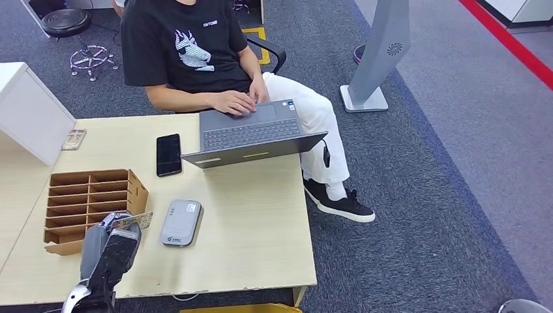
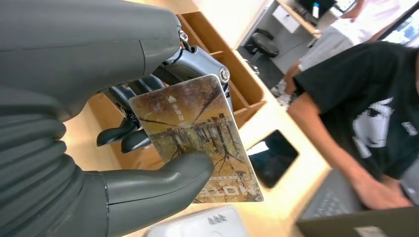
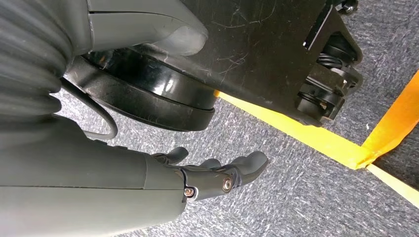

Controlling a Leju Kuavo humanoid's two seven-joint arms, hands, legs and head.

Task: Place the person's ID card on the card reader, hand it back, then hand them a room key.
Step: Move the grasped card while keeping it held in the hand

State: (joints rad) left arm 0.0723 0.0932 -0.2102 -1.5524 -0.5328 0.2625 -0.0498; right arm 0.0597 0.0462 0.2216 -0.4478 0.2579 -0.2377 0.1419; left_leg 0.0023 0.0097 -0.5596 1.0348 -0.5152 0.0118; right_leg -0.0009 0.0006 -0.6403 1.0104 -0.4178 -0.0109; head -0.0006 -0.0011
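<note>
My left hand point(image 1: 116, 242) hovers over the table's front left and pinches a brown patterned card point(image 2: 197, 136) between thumb and fingers; the card point(image 1: 134, 221) pokes out just left of the grey card reader point(image 1: 180, 222). The reader's white edge point(image 2: 207, 224) lies right below the held card. Behind my hand stands the wooden slotted card rack point(image 1: 91, 202). My right hand point(image 3: 217, 177) hangs over grey carpet with its fingers loosely extended and nothing in them. The person point(image 1: 195, 52) sits across the table, typing on a laptop point(image 1: 251, 134).
A black phone point(image 1: 169, 154) lies left of the laptop. A white box point(image 1: 29, 111) stands at the table's far left, with a small card point(image 1: 74, 139) beside it. A grey kiosk stand point(image 1: 378, 59) is on the carpet to the right.
</note>
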